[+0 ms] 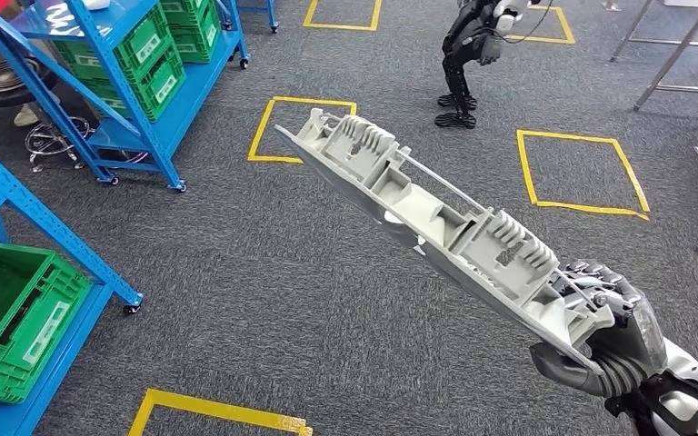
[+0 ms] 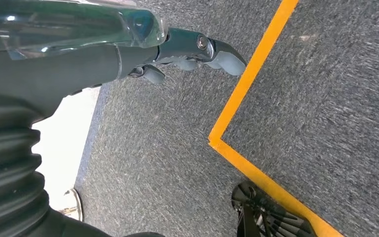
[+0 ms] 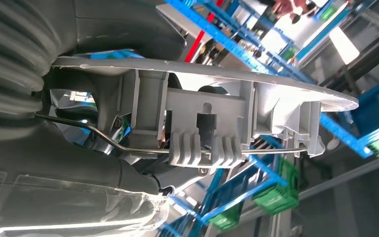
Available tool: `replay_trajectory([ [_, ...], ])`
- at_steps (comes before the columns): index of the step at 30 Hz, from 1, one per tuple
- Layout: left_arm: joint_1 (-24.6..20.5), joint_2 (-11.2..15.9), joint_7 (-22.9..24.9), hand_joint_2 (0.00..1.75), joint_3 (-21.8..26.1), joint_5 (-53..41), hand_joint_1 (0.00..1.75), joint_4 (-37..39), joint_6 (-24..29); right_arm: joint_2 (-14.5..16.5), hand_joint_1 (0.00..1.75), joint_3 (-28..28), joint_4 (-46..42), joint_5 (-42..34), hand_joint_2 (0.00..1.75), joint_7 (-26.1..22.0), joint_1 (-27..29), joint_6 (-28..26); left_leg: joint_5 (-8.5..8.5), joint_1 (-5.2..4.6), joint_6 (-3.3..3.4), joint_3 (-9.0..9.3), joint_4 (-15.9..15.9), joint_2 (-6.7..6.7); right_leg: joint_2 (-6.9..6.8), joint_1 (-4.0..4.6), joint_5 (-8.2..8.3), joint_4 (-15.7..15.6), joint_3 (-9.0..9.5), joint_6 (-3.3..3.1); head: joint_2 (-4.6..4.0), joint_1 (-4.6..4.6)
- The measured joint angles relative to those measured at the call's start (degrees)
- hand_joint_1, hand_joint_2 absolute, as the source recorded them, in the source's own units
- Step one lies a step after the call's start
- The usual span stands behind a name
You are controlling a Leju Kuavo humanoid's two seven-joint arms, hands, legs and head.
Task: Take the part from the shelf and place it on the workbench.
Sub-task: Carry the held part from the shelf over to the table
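- My right hand (image 1: 604,331) had hold of the part (image 1: 436,222), a long pale-grey plastic moulding with ribbed blocks and a thin metal rod along it. The grip sat at one end only; thumb and fingers were closed on opposite faces of the flange.
- The part stood clear of the shelf, held out over the grey carpet and reaching away from me toward a yellow floor marking (image 1: 300,127). It touched nothing but my hand.
- My left hand (image 2: 197,54) hung over the carpet beside a yellow tape line (image 2: 256,94). Its fingers were apart and held nothing.
- Blue shelving (image 1: 136,82) with green crates (image 1: 14,313) stood to my left. The workbench could not be identified from here.
- Judged step: carrying the part to the bench (pick-up complete, placement outstanding).
- Recommendation: because the load hung far out from an end grip, I judged it prone to swing or twist. Keep the grip firm, turn slowly, and mind the free end near shelf posts.
- At the bench, lower the part flat and release only once it is supported along its length.
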Motion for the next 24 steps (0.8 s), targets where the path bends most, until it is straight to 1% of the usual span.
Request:
replay_trajectory([
  [1,-0.01,0.01,0.19,1.75,0.01,0.01,0.0,-0.02,-0.03,0.02,1.75,0.24,0.32,0.0,1.75,0.0,-0.44,-0.18,-0.25,-0.08,-0.35,0.04,0.15,0.54,-1.0,0.0,1.29,-4.04,2.29,0.06,0.0,0.01],
  [2,-0.04,-0.03,0.3,1.75,0.01,-0.03,0.0,-0.03,-0.18,0.04,1.75,0.48,0.6,0.06,1.75,-0.01,-0.88,-0.46,-0.54,-0.18,-0.72,0.09,0.38,1.03,-1.66,0.03,2.21,-7.25,4.01,-0.12,0.0,-0.05],
  [3,-0.07,-0.05,0.21,1.75,-0.01,-0.13,0.0,-0.03,-0.46,0.07,1.75,0.68,0.86,0.26,1.75,-0.01,-1.27,-0.85,-0.76,-0.31,-1.04,0.12,0.54,1.44,-2.05,0.12,2.52,-9.04,4.94,-0.37,0.0,-0.13],
  [4,-0.12,-0.13,-0.02,1.75,-0.02,-0.28,0.0,-0.03,-0.86,0.1,1.75,0.85,1.1,0.61,1.75,-0.02,-1.54,-1.32,-0.9,-0.42,-1.29,0.16,0.61,1.8,-1.95,0.3,2.37,-9.5,5.09,-0.75,0.0,-0.21],
  [5,-0.17,-0.33,-0.31,1.75,-0.03,-0.42,0.0,-0.01,-1.28,0.1,1.75,0.95,1.27,1.07,1.75,-0.02,-1.67,-1.77,-0.97,-0.36,-1.47,0.27,0.6,2.17,-1.33,0.36,2.47,-9.53,4.94,-1.22,0.0,-0.28],
  [6,-0.23,-0.57,-0.6,1.75,-0.05,-0.52,0.0,0.01,-1.63,0.1,1.75,1.0,1.38,1.56,1.75,-0.01,-1.74,-2.14,-1.12,-0.2,-1.68,0.27,0.61,2.16,-0.9,0.38,2.5,-9.52,4.87,-1.58,0.0,-0.3],
  [7,-0.32,-0.87,-0.83,1.75,-0.07,-0.57,0.0,0.03,-1.89,0.09,1.75,1.02,1.44,1.95,1.75,-0.01,-1.82,-2.36,-1.68,-0.03,-1.9,0.02,1.15,1.45,-0.45,0.39,2.55,-9.54,4.82,-1.95,0.0,-0.3],
  [8,-0.39,-1.15,-0.97,1.75,-0.09,-0.57,0.0,0.06,-2.03,0.08,1.75,1.04,1.45,2.23,1.75,0.0,-1.92,-2.47,-2.86,0.1,-2.09,-0.76,2.8,0.3,-0.05,0.36,2.64,-9.57,4.78,-2.32,0.0,-0.32],
  [9,-0.42,-1.4,-1.05,1.75,-0.1,-0.57,0.0,0.09,-2.11,0.1,1.75,1.09,1.45,2.39,1.75,0.0,-2.02,-2.49,-4.59,0.17,-2.22,-2.19,5.75,-1.12,0.35,0.35,2.72,-9.6,4.74,-2.6,0.0,-0.35],
  [10,-0.4,-1.56,-1.09,1.75,-0.12,-0.57,0.0,0.11,-2.15,0.12,1.75,1.13,1.46,2.49,1.75,-0.01,-2.11,-2.51,-6.61,0.14,-2.22,-4.2,9.86,-2.29,0.81,0.44,2.76,-9.6,4.66,-2.78,0.0,-0.39],
  [11,-0.34,-1.68,-1.1,1.75,-0.13,-0.57,0.0,0.12,-2.15,0.15,1.75,1.17,1.48,2.56,1.75,-0.01,-2.15,-2.52,-8.31,0.09,-2.15,-6.39,14.17,-2.85,1.31,0.57,2.81,-9.59,4.58,-2.91,0.0,-0.42],
  [12,-0.28,-1.77,-1.1,1.75,-0.13,-0.57,0.0,0.13,-2.15,0.17,1.75,1.19,1.5,2.61,1.75,-0.01,-2.16,-2.54,-9.12,0.04,-2.0,-8.15,17.35,-3.06,1.87,0.71,2.85,-9.59,4.52,-2.98,0.01,-0.43],
  [13,-0.24,-1.87,-1.1,1.75,-0.13,-0.57,0.0,0.13,-2.16,0.17,1.75,1.2,1.52,2.68,1.75,-0.02,-2.16,-2.55,-8.79,-0.01,-1.74,-8.99,18.48,-3.15,2.49,0.84,2.89,-9.59,4.49,-3.04,0.01,-0.45],
  [14,-0.22,-1.97,-1.1,1.75,-0.12,-0.54,0.0,0.13,-2.22,0.19,1.75,1.21,1.54,2.78,1.75,-0.02,-2.17,-2.56,-7.33,-0.12,-1.38,-8.62,17.16,-3.32,3.11,0.94,2.93,-9.59,4.51,-3.09,0.0,-0.44],
  [15,-0.23,-2.04,-1.1,1.75,-0.11,-0.49,0.0,0.13,-2.29,0.19,1.75,1.23,1.57,2.86,1.75,-0.01,-2.23,-2.55,-5.1,-0.3,-0.93,-7.15,13.7,-3.85,3.75,0.97,2.97,-9.58,4.57,-3.12,0.0,-0.44],
  [16,-0.25,-2.08,-1.1,1.75,-0.11,-0.44,0.0,0.13,-2.36,0.2,1.75,1.26,1.63,2.93,1.75,-0.01,-2.39,-2.51,-2.91,-0.54,-0.44,-5.15,9.29,-5.04,4.35,0.94,3.02,-9.59,4.62,-3.11,0.0,-0.44],
  [17,-0.28,-2.08,-1.1,1.75,-0.1,-0.38,0.0,0.13,-2.4,0.2,1.75,1.31,1.73,2.97,1.75,0.02,-2.7,-2.45,-1.41,-0.7,-0.05,-3.33,5.39,-6.25,4.96,0.97,3.09,-9.56,4.6,-3.02,0.0,-0.41],
  [18,-0.3,-2.07,-1.1,1.75,-0.1,-0.34,0.0,0.13,-2.41,0.19,1.75,1.38,1.88,2.97,1.75,0.13,-3.11,-2.39,-0.62,-0.85,0.17,-2.06,2.72,-7.15,5.56,0.92,3.21,-9.54,4.48,-2.82,0.0,-0.42],
  [19,-0.33,-2.05,-1.1,1.75,-0.1,-0.37,0.0,0.13,-2.42,0.17,1.75,1.46,2.04,2.99,1.75,0.34,-3.54,-2.34,-0.53,-0.97,0.25,-1.47,1.49,-7.54,6.19,0.81,3.38,-9.57,4.31,-2.53,0.0,-0.42],
  [20,-0.38,-2.07,-1.11,1.75,-0.1,-0.4,0.0,0.13,-2.44,0.13,1.75,1.56,2.17,3.04,1.75,0.62,-3.9,-2.31,-0.63,-1.05,0.26,-1.33,1.22,-7.14,6.82,0.72,3.59,-9.68,4.14,-2.17,0.0,-0.43],
  [21,-0.44,-2.14,-1.14,1.75,-0.1,-0.45,0.0,0.14,-2.48,0.06,1.75,1.68,2.27,3.17,1.75,0.91,-4.14,-2.32,-0.41,-1.02,0.33,-1.14,0.94,-6.45,7.31,0.56,3.77,-9.76,3.98,-1.82,0.0,-0.44],
  [22,-0.53,-2.27,-1.19,1.75,-0.1,-0.51,0.0,0.14,-2.56,-0.03,1.75,1.81,2.34,3.38,1.75,1.13,-4.3,-2.38,-0.11,-0.95,0.47,-0.9,0.58,-5.8,6.84,0.59,3.64,-9.47,3.67,-1.58,0.0,-0.39],
  [23,-0.6,-2.4,-1.23,1.75,-0.1,-0.53,0.0,0.15,-2.65,-0.11,1.75,1.97,2.41,3.67,1.75,1.25,-4.49,-2.44,0.2,-0.85,0.65,-0.68,0.21,-5.11,5.65,0.72,2.92,-8.38,3.04,-1.39,0.0,-0.36],
  [24,-0.62,-2.57,-1.27,1.75,-0.1,-0.55,0.0,0.17,-2.71,-0.17,1.75,2.19,2.5,3.95,1.75,1.28,-4.72,-2.51,0.46,-0.73,0.79,-0.49,-0.13,-4.35,4.08,0.85,1.55,-6.05,1.89,-1.21,0.0,-0.33],
])
